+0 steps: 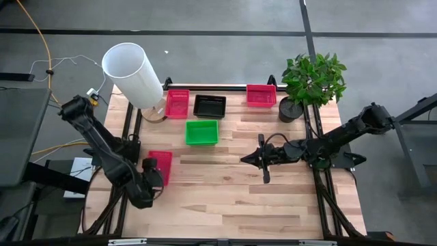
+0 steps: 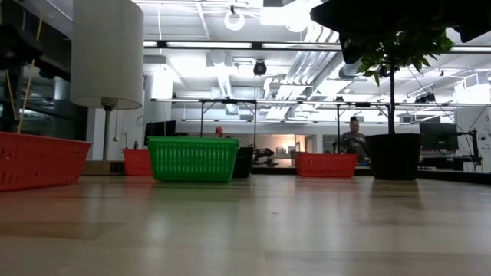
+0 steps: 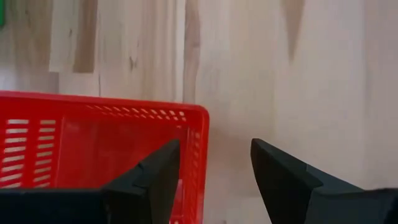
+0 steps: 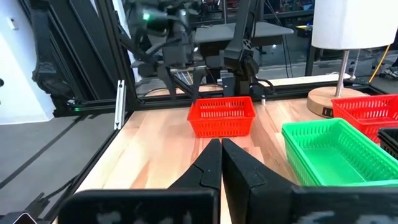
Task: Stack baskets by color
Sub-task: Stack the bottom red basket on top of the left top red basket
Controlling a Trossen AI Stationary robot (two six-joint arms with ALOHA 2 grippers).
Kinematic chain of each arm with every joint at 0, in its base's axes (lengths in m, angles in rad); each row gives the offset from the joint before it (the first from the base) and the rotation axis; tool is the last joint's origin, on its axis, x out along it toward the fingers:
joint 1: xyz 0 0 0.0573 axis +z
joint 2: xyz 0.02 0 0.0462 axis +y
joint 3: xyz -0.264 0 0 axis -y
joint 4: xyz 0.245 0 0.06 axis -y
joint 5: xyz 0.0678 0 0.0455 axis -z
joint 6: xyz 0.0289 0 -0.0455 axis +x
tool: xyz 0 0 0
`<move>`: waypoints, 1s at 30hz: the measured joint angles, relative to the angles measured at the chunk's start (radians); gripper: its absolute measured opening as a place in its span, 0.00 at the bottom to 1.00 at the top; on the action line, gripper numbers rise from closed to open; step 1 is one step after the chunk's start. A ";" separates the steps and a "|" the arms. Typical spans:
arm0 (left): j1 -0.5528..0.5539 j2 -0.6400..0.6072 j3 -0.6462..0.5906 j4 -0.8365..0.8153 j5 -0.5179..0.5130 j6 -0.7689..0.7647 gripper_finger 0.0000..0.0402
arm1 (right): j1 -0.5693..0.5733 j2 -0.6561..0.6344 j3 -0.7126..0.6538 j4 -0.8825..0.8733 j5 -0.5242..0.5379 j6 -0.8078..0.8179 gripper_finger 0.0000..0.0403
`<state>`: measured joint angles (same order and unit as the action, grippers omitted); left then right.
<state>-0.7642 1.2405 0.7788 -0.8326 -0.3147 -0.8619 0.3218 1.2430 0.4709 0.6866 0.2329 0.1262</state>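
Five baskets rest on their bottoms on the wooden table. A pink-red basket (image 1: pixel 177 103), a black one (image 1: pixel 209 106) and another pink-red one (image 1: pixel 261 95) sit along the far edge, with a green basket (image 1: pixel 202 132) just nearer. A third pink-red basket (image 1: pixel 161 164) (image 3: pixel 93 149) sits at the left. My left gripper (image 1: pixel 151 175) (image 3: pixel 214 180) is open and slants down over this basket's near end. One finger is above its inside and the other beyond its end wall (image 3: pixel 199 155), touching nothing I can see. My right gripper (image 1: pixel 251 158) (image 4: pixel 221 155) hovers shut and level at mid-table, pointing left.
A tall white cylinder (image 1: pixel 133 72) stands at the far left corner and a potted plant (image 1: pixel 311 85) at the far right. Bare wood (image 1: pixel 232 205) stretches across the near half of the table. Black frame rails (image 1: pixel 126 137) run along both side edges.
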 joint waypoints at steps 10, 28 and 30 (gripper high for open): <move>-0.023 0.203 0.000 0.013 0.042 0.000 0.46 | 0.000 0.000 0.000 -0.002 0.002 0.000 0.00; 0.040 0.328 0.024 -0.032 -0.143 -0.143 0.02 | -0.001 0.000 0.000 -0.002 0.040 -0.014 0.00; 0.040 0.328 0.052 -0.037 -0.201 -0.148 0.00 | -0.001 0.000 0.000 -0.003 0.057 -0.014 0.00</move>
<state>-0.7242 1.5685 0.8303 -0.8696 -0.5155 -1.0103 0.3210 1.2434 0.4709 0.6840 0.2897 0.1120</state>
